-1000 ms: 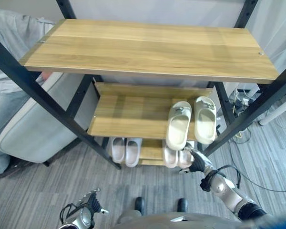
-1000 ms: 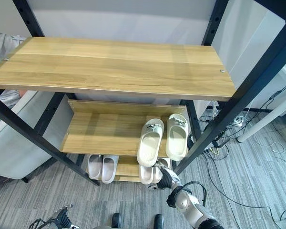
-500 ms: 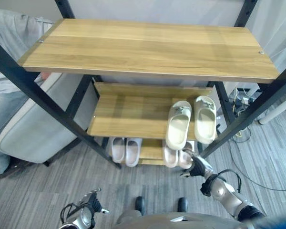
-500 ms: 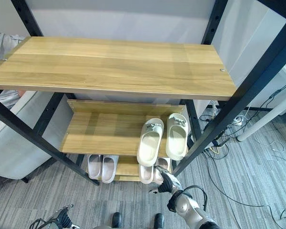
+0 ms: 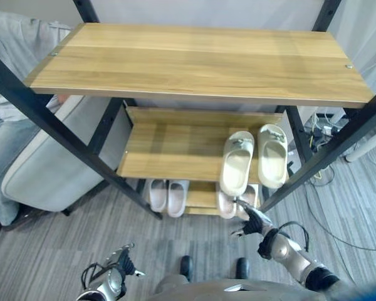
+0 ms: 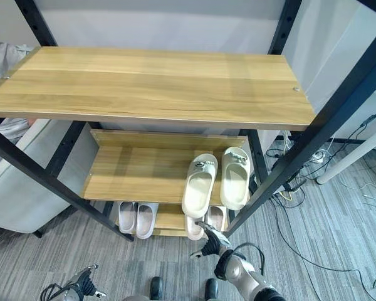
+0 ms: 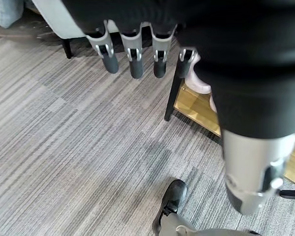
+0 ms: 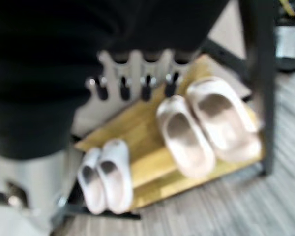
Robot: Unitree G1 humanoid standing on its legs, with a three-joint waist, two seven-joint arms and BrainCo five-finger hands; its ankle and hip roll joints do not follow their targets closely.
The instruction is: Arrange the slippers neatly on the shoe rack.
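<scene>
Partly hidden under the middle shelf (image 5: 175, 157), pink slippers (image 8: 206, 128) blur.

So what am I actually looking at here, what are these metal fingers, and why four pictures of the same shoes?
It is a two-armed humanoid robot tidying slippers. Two pictures come from cameras in its head, looking down on a wooden shoe rack. The other two come from a camera on each wrist, looking along that hand. On the middle shelf lies a cream pair of slippers. On the bottom shelf lie a small white pair and a pinkish pair. The right hand hovers in front of the bottom shelf, fingers straight, holding nothing. The left hand hangs low over the grey floor, also open and holding nothing.
</scene>
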